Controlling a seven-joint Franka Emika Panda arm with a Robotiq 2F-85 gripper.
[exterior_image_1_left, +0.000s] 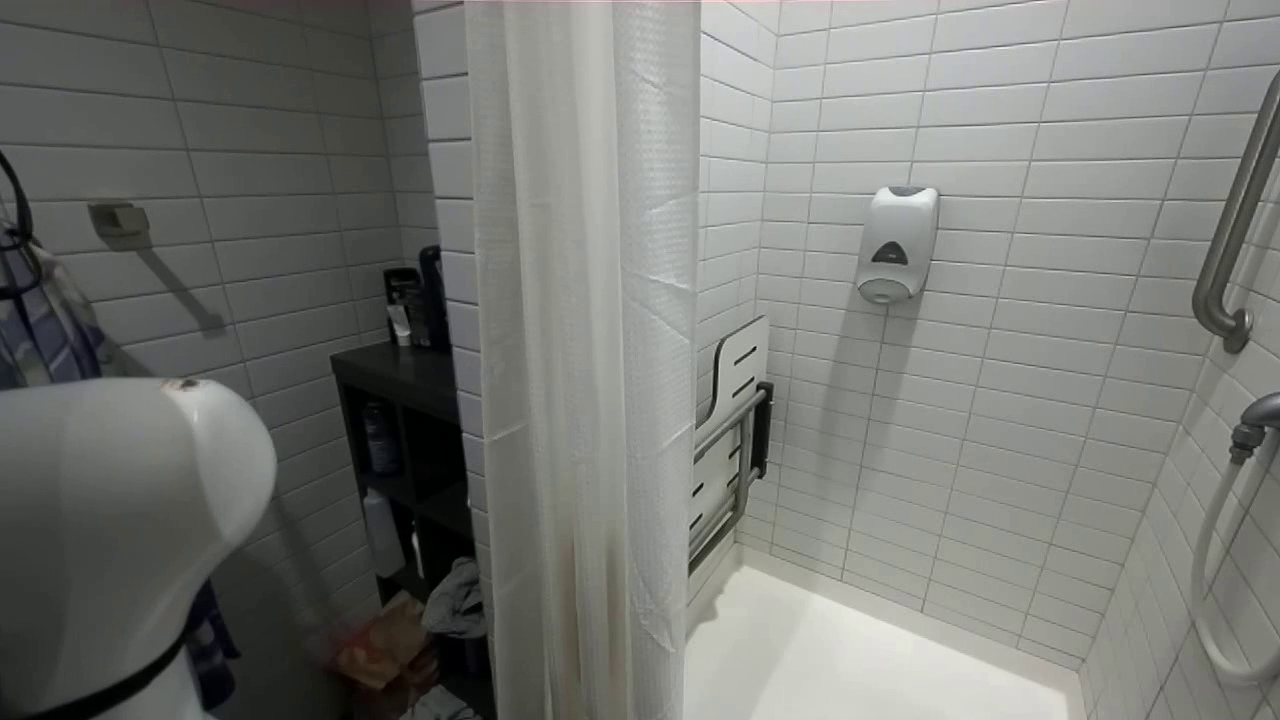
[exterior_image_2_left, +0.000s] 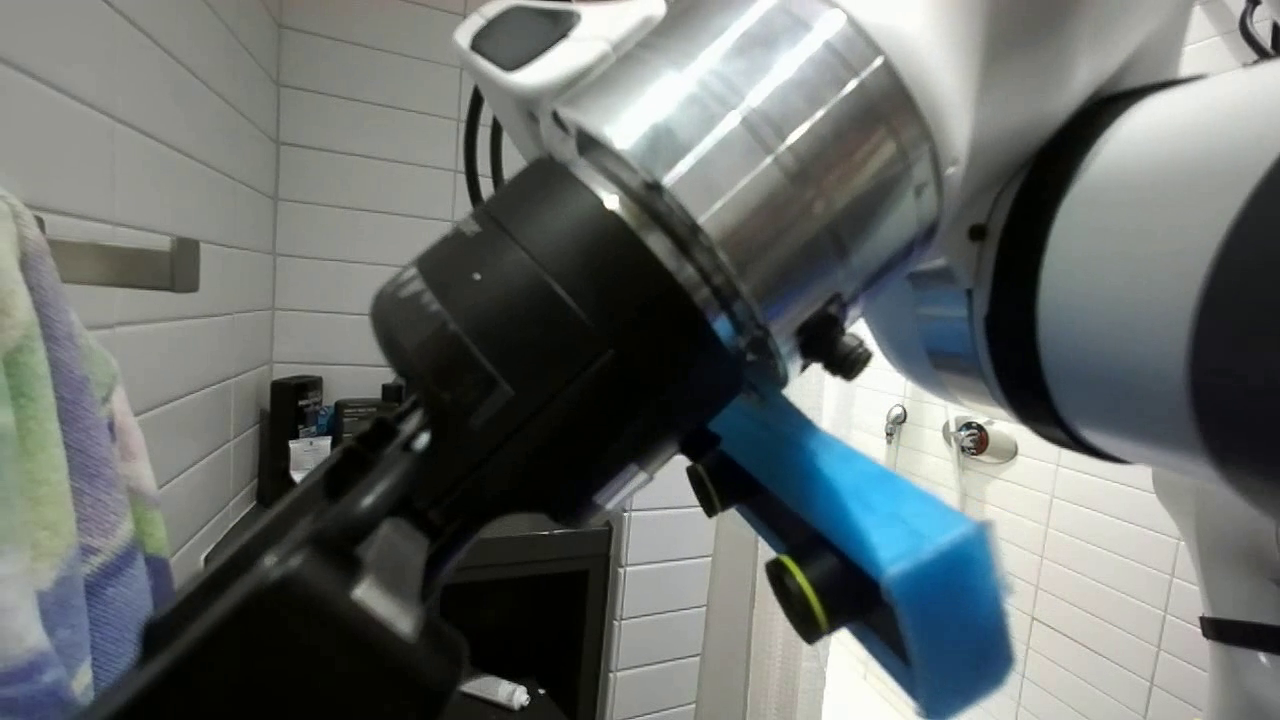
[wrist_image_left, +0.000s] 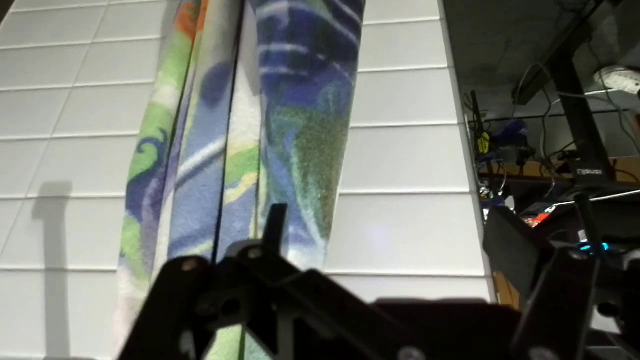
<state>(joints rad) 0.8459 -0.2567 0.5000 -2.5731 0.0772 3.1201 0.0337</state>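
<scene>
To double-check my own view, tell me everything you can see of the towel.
The towel looks like soft terry cloth, patterned in blue, green, purple and white, with some orange high up. It hangs in long folds before a white tiled wall. Its upper end runs out of the wrist view. One finger of the open pincer overlaps it there; whether they touch, I cannot tell.

Rounded white arm (exterior_image_1_left: 120, 530), silver wrist collar (exterior_image_2_left: 770, 150), blue housing (exterior_image_2_left: 860, 500), yellow-ringed cylinder (exterior_image_2_left: 815, 590), black jaws.

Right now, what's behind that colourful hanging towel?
In the wrist view, white tiled wall shows past both edges of the towel. Whatever its folds cover can't be seen, and the open pincer hides part of the towel.
</scene>
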